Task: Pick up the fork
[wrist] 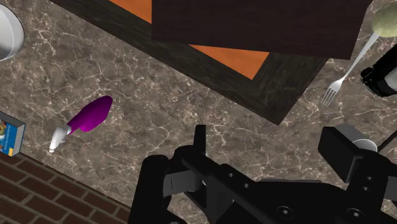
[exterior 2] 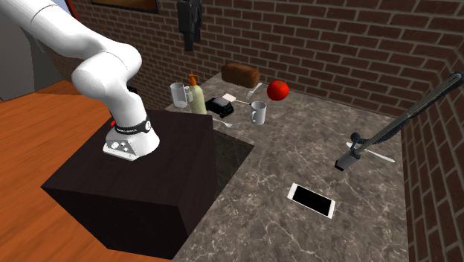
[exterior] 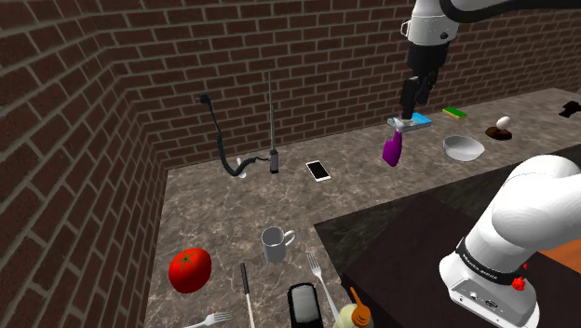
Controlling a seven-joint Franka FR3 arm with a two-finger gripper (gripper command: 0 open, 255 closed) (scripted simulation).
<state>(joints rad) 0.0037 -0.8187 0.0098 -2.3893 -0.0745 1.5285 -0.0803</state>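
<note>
**Gripper open above the far side of the table, fork lying by the stand**

In the shoulder view, a red tomato (exterior: 189,269) lies at the left of the marbled table (exterior: 214,200). A second fork (exterior: 210,321) sits at the picture's bottom edge just beside the tomato, and a thin black stick (exterior: 247,293) lies next along. A pale mug (exterior: 275,244) stands upright to their right.

The fork (exterior: 319,271) lies flat on the table just right of the mug, near the corner of the dark stand (exterior: 410,233). Its tines point toward the far wall. Its handle runs back toward a black boxy object (exterior: 305,306) and a bottle (exterior: 354,313).

Farther back, near the brick wall (exterior: 93,93), a black bent tube (exterior: 222,140) and a thin upright rod (exterior: 271,121) stand close together. A phone (exterior: 318,170) lies flat just to their right.

Right of the phone lies a purple eggplant (exterior: 392,149), its pale stem toward a blue box (exterior: 421,121). The gripper (exterior: 408,104) hangs above these two, well apart from the fork. In the wrist view its two black fingers stand apart, with bare table showing between them and nothing held.

To the right of the blue box come a green sponge (exterior: 456,113), a pale bowl (exterior: 463,147) and an egg (exterior: 503,122) on a dark saucer.
</note>
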